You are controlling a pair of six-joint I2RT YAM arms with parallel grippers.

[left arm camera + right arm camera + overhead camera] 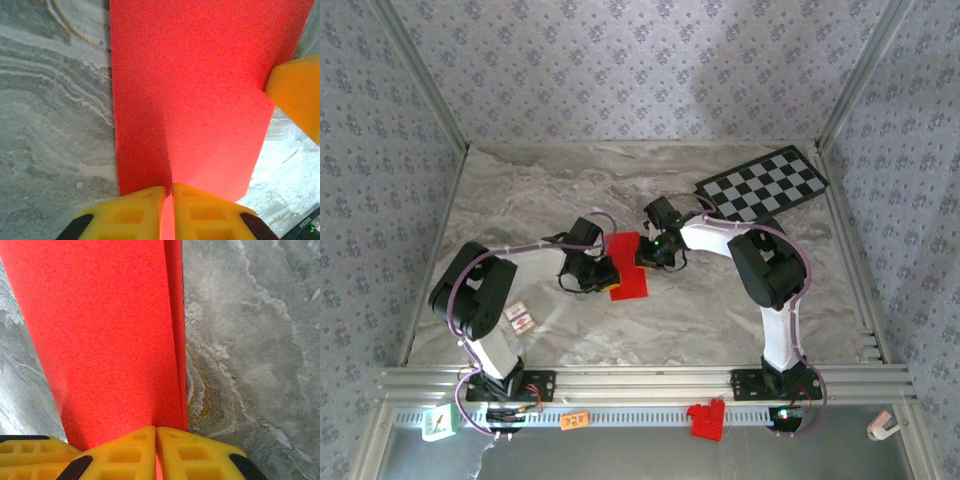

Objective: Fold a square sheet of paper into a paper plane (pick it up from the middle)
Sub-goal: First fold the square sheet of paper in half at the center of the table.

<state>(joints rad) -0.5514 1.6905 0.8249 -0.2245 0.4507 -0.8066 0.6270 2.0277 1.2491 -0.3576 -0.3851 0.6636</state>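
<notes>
The square sheet of paper (626, 264), bright red, is doubled over into a long rectangle at the middle of the marble table. It lies between both grippers. My left gripper (604, 273) pinches its left edge; in the left wrist view the yellow fingers (135, 215) close on the red sheet (195, 90). My right gripper (651, 252) is shut on the opposite edge, where the folded layers (110, 335) run away from its fingertips (190, 455). The right gripper's yellow finger (297, 95) pokes in at the left wrist view's right side. A paper plane is out of view.
A black-and-white checkered board (762, 184) lies at the back right. A small card (520, 318) rests near the left arm's base. A chunky red plastic bracket (706, 419) sits on the front rail. Patterned walls close in three sides.
</notes>
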